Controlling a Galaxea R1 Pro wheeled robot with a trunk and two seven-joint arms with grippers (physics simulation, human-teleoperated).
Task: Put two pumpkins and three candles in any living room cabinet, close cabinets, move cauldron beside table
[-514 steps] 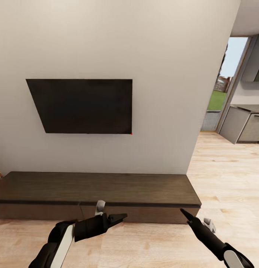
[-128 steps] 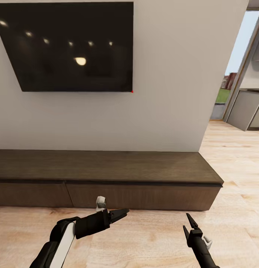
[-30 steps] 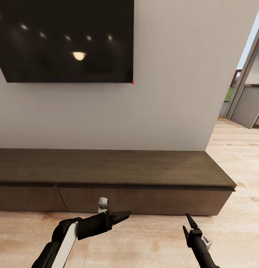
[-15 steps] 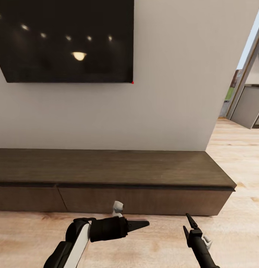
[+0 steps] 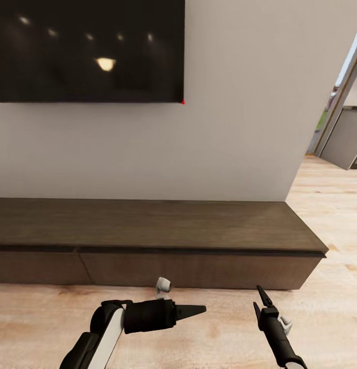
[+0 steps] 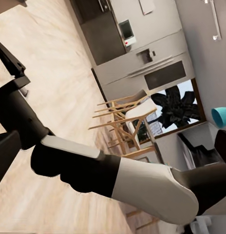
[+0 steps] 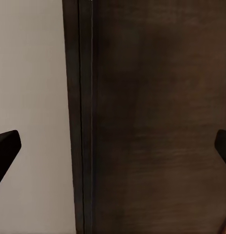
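Observation:
The cabinet point(image 5: 147, 225), a long low dark brown unit, runs along the wall in front of me, and its drawer fronts point(image 5: 199, 269) sit flush. My left gripper point(image 5: 196, 309) hovers over the floor just before it, pointing right. My right gripper point(image 5: 258, 298) points at the cabinet's right part, open and empty. In the right wrist view the cabinet's wood point(image 7: 157, 122) sits between the spread fingertips point(image 7: 6, 146). The left wrist view looks across my right arm point(image 6: 84, 168), with its own fingertips at the picture's edges, apart and holding nothing. The pumpkins, candles, cauldron and table are out of view.
A black wall screen point(image 5: 91, 48) hangs above the cabinet. Light wood floor point(image 5: 332, 205) leads past the wall's right end to grey kitchen units point(image 5: 348, 138). The left wrist view shows wooden chairs point(image 6: 125, 117) and kitchen appliances point(image 6: 147, 58) far off.
My left arm has moved only a little, its gripper still pointing right. The camera has shifted slightly, with the screen higher in the picture. The right arm has barely moved.

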